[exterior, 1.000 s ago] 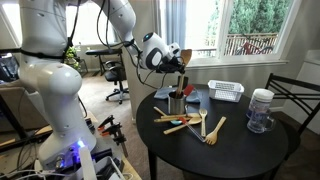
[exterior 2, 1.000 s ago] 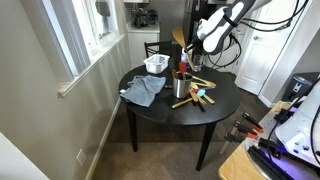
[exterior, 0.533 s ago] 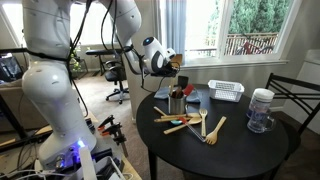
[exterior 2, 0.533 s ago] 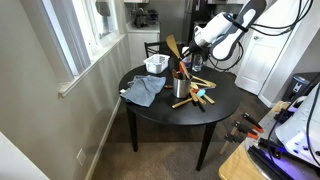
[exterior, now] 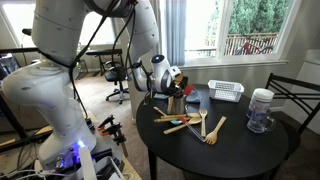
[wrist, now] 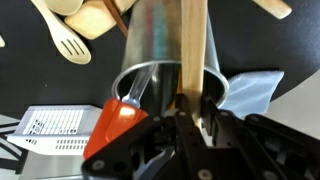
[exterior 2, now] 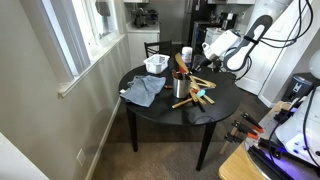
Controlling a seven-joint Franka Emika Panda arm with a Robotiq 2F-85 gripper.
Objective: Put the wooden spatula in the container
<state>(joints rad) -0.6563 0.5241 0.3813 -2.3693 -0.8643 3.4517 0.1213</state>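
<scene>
Wooden spatula [wrist: 194,45] at the container [wrist: 150,30] mouth.
Gripper [wrist: 192,120] clamps its handle over the metal rim; red utensil [wrist: 120,122] at eight o'clock in wrist view.

The container [wrist: 155,40] is silvery, spatula [wrist: 192,50] pale wood, table [exterior: 240,148] black.

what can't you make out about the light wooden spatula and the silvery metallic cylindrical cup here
The light wooden spatula: wrist view, its far end runs off the top edge, so whether it is inside the silvery metallic cylindrical cup is unclear.
Cup mouth: in an exterior view, too small and overlapped by the gripper.
What the cup holds: in an exterior view, too small to tell apart.
</scene>
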